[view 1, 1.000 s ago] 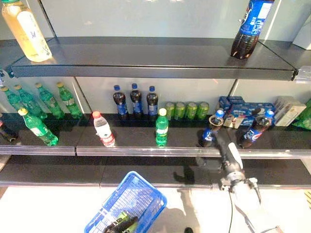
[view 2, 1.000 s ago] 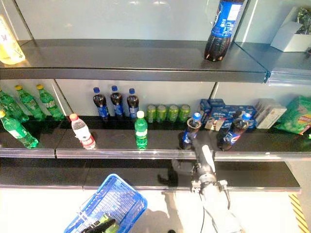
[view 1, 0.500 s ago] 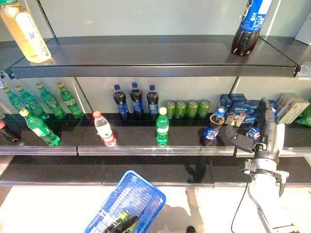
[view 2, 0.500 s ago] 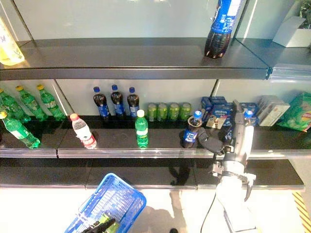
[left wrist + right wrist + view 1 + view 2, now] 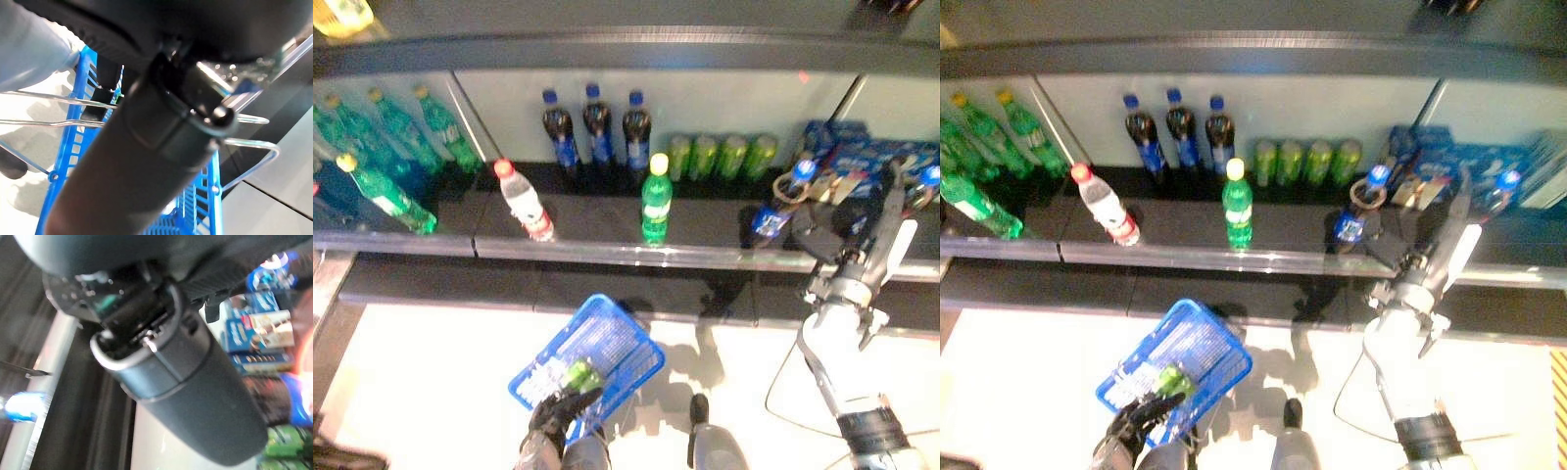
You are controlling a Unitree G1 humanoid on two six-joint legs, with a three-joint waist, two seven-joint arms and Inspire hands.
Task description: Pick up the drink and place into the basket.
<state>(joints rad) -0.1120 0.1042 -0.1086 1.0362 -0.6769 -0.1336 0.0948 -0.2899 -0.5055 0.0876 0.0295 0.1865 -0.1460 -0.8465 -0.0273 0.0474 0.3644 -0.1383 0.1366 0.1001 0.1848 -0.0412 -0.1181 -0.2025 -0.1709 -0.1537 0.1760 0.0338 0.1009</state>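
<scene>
A cola bottle with a blue cap [image 5: 771,213] stands at the front of the middle shelf. A second cola bottle [image 5: 922,186] stands further right. My right hand [image 5: 832,235] reaches up to the shelf between them, fingers straight and holding nothing; the first bottle is just to its left. In the right wrist view a cola bottle [image 5: 274,401] shows past the hand. My left hand [image 5: 558,416] is shut on the wire handles [image 5: 244,117] of the blue basket [image 5: 626,323], held low in front. A green drink [image 5: 578,372] lies in the basket.
On the same shelf stand a green bottle with a yellow cap [image 5: 656,196], a red-capped water bottle [image 5: 524,201], cola bottles at the back [image 5: 597,122], green cans [image 5: 720,155], green bottles at the left [image 5: 391,137] and blue packs [image 5: 862,152]. A lower shelf [image 5: 607,294] juts out.
The camera has tilted down, so the whole picture has shifted. My right hand has moved right, away from the first cola bottle, to the gap between the two cola bottles.
</scene>
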